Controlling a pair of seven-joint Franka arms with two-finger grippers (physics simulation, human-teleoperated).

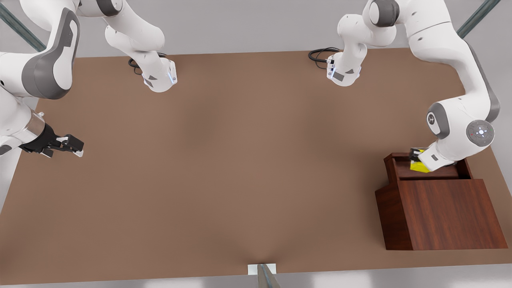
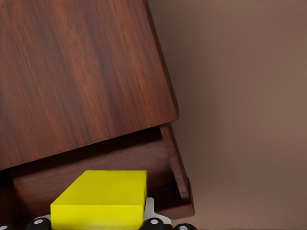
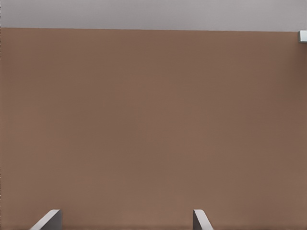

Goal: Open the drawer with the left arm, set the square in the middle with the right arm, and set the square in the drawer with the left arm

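Note:
The drawer stands pulled out of the dark wooden box at the front view's right. My left gripper hangs above it, shut on the yellow square. In the left wrist view the square sits between the fingers just above the drawer, beside the box's top. My right gripper waits open at the front view's left edge, high over bare tabletop. Its two fingertips stand wide apart with nothing between them.
The brown table stretches wide between the two arms. The arm bases with black cables stand along the far edge. A small white block sits at the near edge's middle.

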